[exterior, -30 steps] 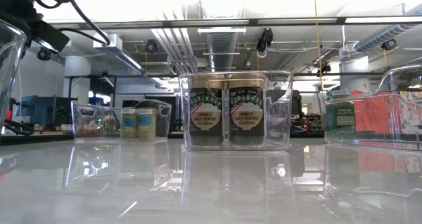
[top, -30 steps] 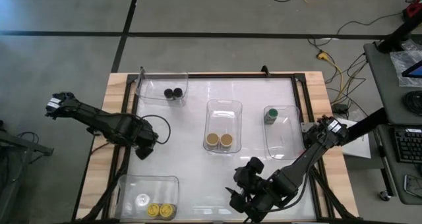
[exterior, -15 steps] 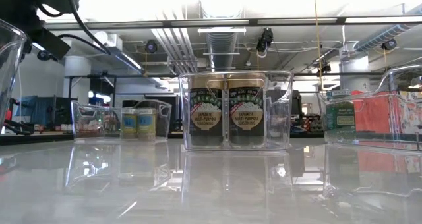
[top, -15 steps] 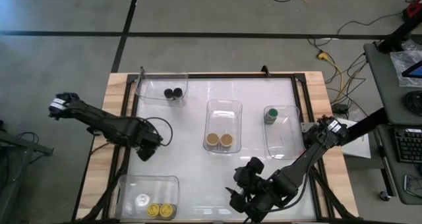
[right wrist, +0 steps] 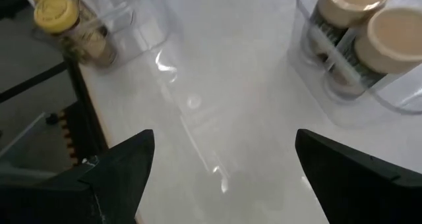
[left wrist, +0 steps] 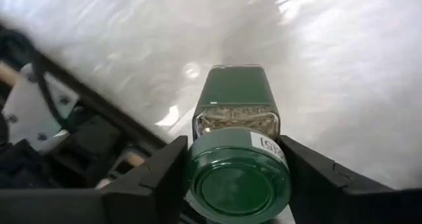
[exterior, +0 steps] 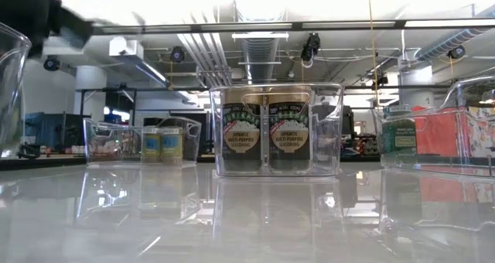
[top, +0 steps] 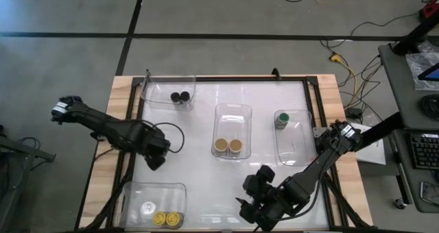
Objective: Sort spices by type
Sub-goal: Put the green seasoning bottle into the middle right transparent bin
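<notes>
Jars with spices stood in four clear bins on the white table (top: pixel 199 123). The left gripper (left wrist: pixel 234 184) was over the left part of the table, between the far-left bin (top: pixel 168 89) and the near-left bin (top: pixel 130 192). Its two fingers (left wrist: pixel 155 178) were pinching a jar with a green lid (left wrist: pixel 237 178) from both sides, and the lid pointed toward the wrist camera. The bottom of this jar was above the white surface, but I cannot tell if it touched the table.

The right gripper (right wrist: pixel 221 168) waited near the front edge, a little right of the middle, and its fingers were spread wide with nothing between them.

Two jars with black lids (top: pixel 180 96) stood together in the far-left bin. Two jars with tan lids (top: pixel 228 146) stood side by side at the near end of the middle bin (top: pixel 233 113). One more green-lid jar (top: pixel 282 118) stood at the far end of the right bin (top: pixel 295 151). Two jars with yellow lids (top: pixel 167 219) stood in the near-left bin, close to the front edge, and a white round thing (top: pixel 148 207) lay just beside them.
</notes>
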Action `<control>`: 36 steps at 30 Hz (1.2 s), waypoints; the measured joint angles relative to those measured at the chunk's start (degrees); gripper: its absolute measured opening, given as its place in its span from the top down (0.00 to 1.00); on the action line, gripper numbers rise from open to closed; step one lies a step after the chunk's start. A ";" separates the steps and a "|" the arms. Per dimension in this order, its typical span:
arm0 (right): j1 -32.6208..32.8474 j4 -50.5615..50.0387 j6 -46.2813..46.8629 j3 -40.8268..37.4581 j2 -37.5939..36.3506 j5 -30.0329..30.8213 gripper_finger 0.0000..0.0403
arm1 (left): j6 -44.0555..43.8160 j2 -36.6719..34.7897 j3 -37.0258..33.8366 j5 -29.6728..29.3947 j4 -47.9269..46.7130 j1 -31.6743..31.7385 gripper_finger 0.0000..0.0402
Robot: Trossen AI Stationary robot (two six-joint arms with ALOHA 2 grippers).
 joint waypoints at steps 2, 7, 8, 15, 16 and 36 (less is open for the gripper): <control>0.00 -0.01 0.01 0.00 -0.01 -1.46 0.11 | 0.19 -0.16 4.14 -0.73 0.01 -0.79 0.53; 0.00 -1.88 -0.65 0.00 -0.40 -1.69 0.11 | -1.71 0.75 16.68 -10.53 1.38 -4.45 0.51; 0.00 -3.36 -0.37 0.15 -0.64 -1.61 0.11 | -2.31 1.52 19.01 -12.73 1.92 -5.49 0.51; 0.78 -18.55 2.32 5.85 -1.03 1.58 0.11 | 0.02 12.21 31.06 -20.69 4.80 -12.94 0.53; 0.92 -20.08 2.33 6.67 -1.03 2.50 0.11 | 0.31 14.41 32.44 -20.61 5.10 -13.75 0.53; 6.01 -30.66 -2.20 12.31 -1.03 10.57 0.11 | 15.92 55.05 70.64 -15.70 -6.07 -13.39 0.53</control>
